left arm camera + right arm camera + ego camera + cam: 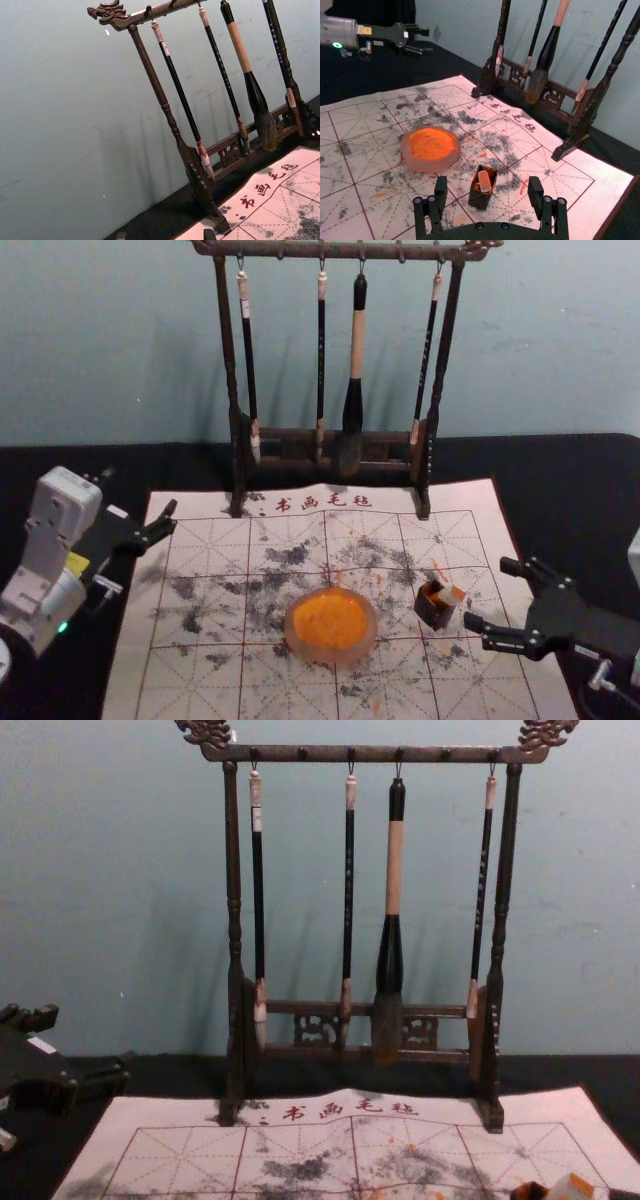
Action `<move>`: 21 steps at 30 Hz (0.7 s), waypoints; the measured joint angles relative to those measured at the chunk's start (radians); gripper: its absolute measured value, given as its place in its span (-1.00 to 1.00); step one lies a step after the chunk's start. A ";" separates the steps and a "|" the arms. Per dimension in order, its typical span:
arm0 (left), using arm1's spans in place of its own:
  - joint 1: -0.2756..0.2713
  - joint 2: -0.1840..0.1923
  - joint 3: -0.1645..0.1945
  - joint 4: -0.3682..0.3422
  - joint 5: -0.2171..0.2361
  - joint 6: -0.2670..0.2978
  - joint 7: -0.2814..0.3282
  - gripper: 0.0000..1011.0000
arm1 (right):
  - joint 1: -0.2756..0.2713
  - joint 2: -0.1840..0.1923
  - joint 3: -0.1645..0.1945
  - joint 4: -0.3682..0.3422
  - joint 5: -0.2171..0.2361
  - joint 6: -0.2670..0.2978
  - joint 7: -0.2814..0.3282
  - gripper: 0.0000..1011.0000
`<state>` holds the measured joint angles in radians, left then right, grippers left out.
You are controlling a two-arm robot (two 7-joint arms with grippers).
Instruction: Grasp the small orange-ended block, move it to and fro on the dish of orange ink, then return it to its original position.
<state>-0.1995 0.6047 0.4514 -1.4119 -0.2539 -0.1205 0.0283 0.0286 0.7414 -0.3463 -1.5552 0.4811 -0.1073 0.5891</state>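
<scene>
Block at rest to the right of the dish. You find the block standing tilted in its box, near the dish and on its right, the pale orange end projecting above the rim. The right gripper is farther right of the dish, just beyond the box; its fingers are apart and hold nothing. The left gripper is parked to the left of the dish and beyond it, fingers likewise apart.

Progress: with the block seated in its box, your task is either at its start or at its end, and the pictures alone cannot settle which. The moving right gripper suggests the start. On that reading, nothing is done, and you have left the grasp, the lift, the passes to and fro on the ink, and the return to the box. The orange smears on the mat do not date this round.

Comparison of views: the head view gives you the layout about the dish, with both grippers. The right wrist view looks down into the mouth of the box, revealing the block leaning inside, and places the fingers widely either side. The chest view shows you the rack beyond the dish's place nearly square-on, with the block's upper end at its lower edge.
</scene>
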 joint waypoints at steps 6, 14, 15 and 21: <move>0.000 0.000 0.000 0.000 0.000 0.000 0.000 0.98 | 0.038 -0.027 -0.013 0.042 -0.018 0.023 0.027 0.98; 0.000 0.000 0.000 0.000 0.000 0.000 0.000 0.98 | 0.071 -0.049 -0.032 0.083 -0.043 0.040 0.050 0.98; 0.000 0.000 0.000 0.000 0.000 0.000 0.000 0.98 | 0.071 -0.049 -0.032 0.083 -0.043 0.040 0.050 0.98; 0.000 0.000 0.000 0.000 0.000 0.000 0.000 0.98 | 0.093 -0.063 -0.043 0.105 -0.053 0.047 0.061 0.98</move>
<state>-0.1995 0.6047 0.4514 -1.4119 -0.2539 -0.1205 0.0283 0.1214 0.6782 -0.3890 -1.4503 0.4278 -0.0600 0.6498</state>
